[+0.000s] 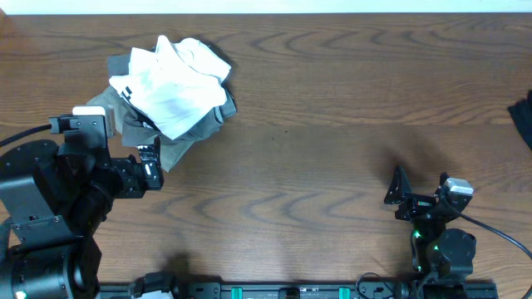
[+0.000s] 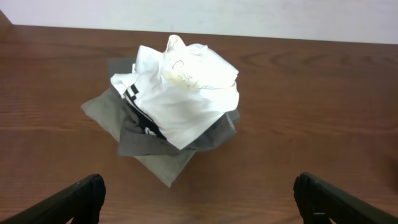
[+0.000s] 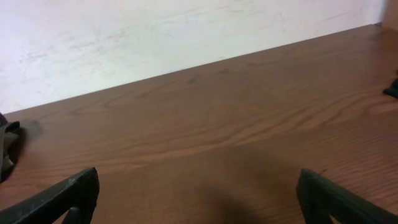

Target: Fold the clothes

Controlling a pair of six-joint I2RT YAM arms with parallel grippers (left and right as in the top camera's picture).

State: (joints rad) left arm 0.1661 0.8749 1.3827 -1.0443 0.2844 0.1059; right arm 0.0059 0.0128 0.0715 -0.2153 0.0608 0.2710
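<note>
A crumpled white garment [image 1: 174, 83] lies on top of a grey garment [image 1: 179, 145] in a pile at the table's far left. The left wrist view shows the white garment [image 2: 186, 93] on the grey one [image 2: 155, 155], with a black-and-white printed strip between them. My left gripper [image 1: 150, 168] is open and empty just in front of the pile's near corner, and its fingers [image 2: 199, 186] do not touch the cloth. My right gripper [image 1: 396, 191] is open and empty over bare wood at the front right [image 3: 199, 180].
A dark cloth [image 1: 523, 116] lies at the table's right edge, partly out of view; its tip shows in the right wrist view [image 3: 392, 88]. A dark fabric edge [image 3: 7, 148] sits at the left of that view. A pale wall runs behind the table's far edge.
</note>
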